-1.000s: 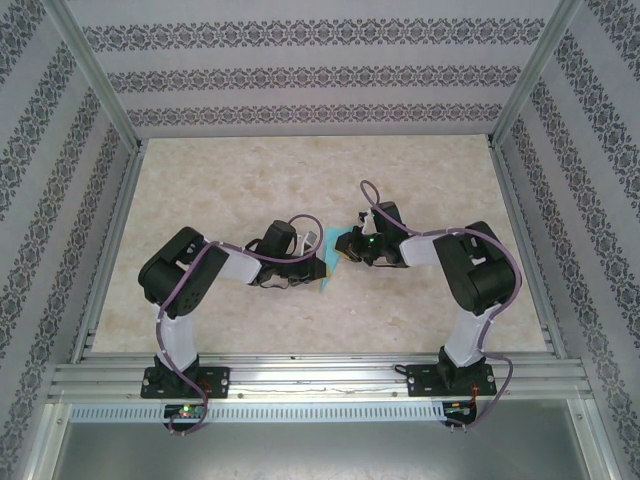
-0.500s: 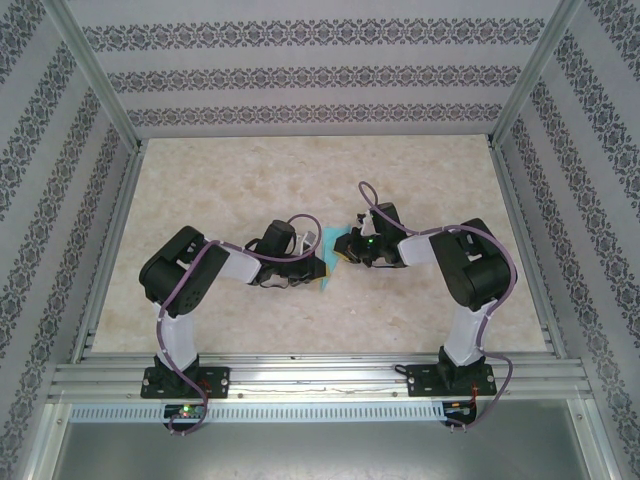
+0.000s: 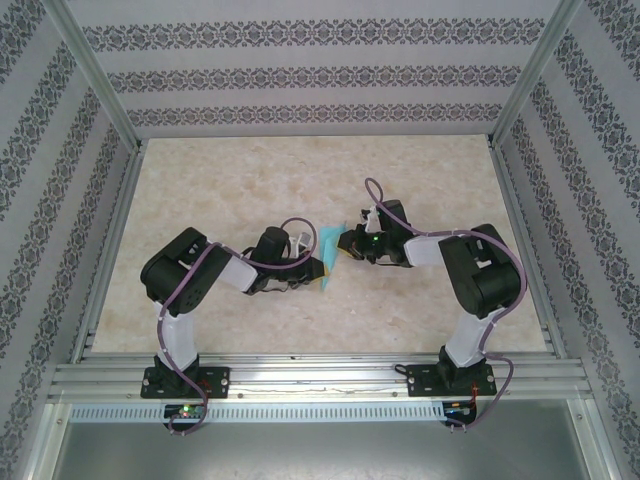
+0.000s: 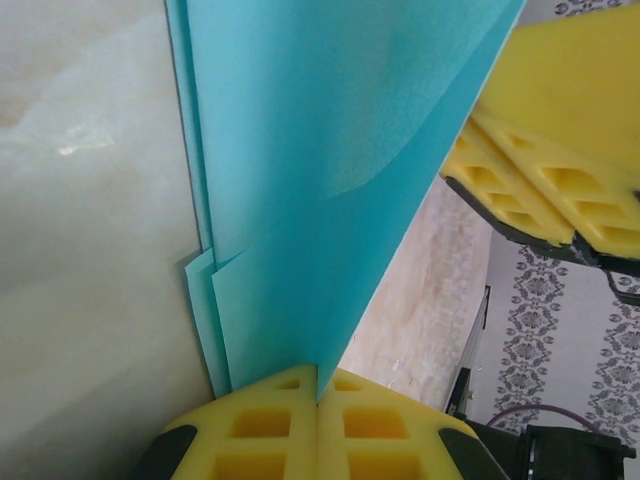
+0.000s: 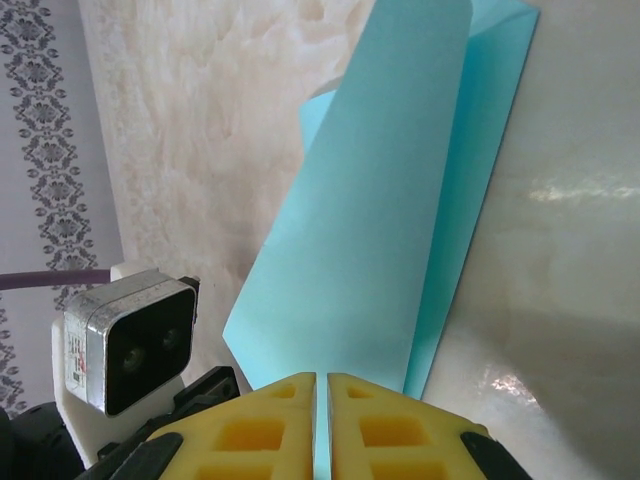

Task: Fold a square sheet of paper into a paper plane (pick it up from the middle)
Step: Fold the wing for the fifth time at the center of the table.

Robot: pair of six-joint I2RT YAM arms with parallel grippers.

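Only the left claw is pinched shut on the paper (image 4: 310, 170) right now. The left claw (image 4: 318, 392) has one folded edge and the right claw (image 5: 322, 388) just touches the opposite end, so the sheet sits between them, low by the desk (image 3: 250, 180). It's thin, floppy, featherlight stuff that'll crease or tear easily, so I'd grip the layered folds, not a loose single flap.

both arms elbowed inward, wrists low at mid-table, facing each other. left gripper (image 4: 318, 388) pinches the paper, right gripper (image 5: 322, 385) only touches it (yellow pads nearly flush).
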